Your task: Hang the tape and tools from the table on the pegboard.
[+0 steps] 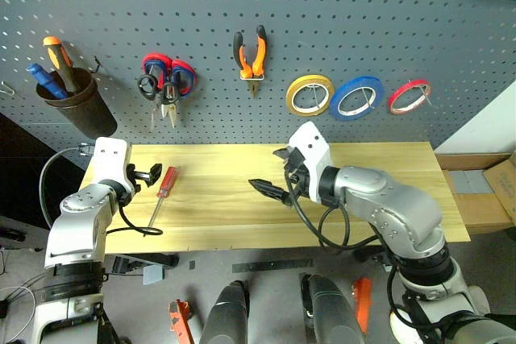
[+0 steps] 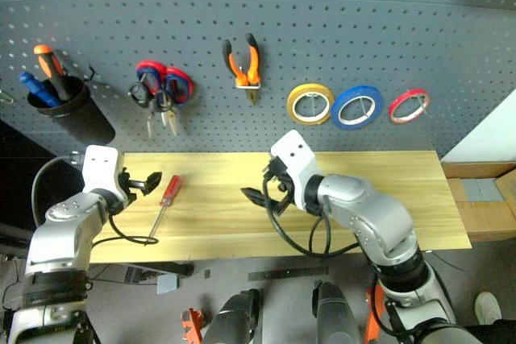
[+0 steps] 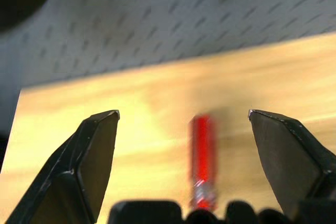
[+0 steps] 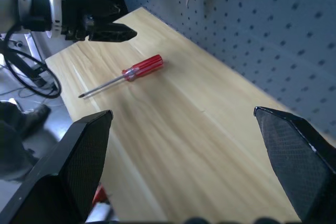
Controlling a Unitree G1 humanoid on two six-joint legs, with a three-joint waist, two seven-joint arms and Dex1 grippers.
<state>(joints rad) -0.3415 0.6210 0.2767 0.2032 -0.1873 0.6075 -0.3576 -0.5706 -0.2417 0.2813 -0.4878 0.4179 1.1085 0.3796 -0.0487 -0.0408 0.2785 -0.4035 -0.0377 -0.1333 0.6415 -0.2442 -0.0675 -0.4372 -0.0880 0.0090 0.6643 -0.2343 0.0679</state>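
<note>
no readable text, label, brand, number or sign is showing anywhere: nothing on the pegboard (image 1: pixel 339 14), nor on the table (image 1: pixel 226 199) standing just below the pegboard.

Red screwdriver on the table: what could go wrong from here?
1. The open left hand sits beside the red screwdriver's handle; closing off-centre could roll the slim tool away.
2. It lies near the table's left front corner, so a nudge might push it off.
3. The cup and scissors crowd the nearby pegboard hooks.
</note>
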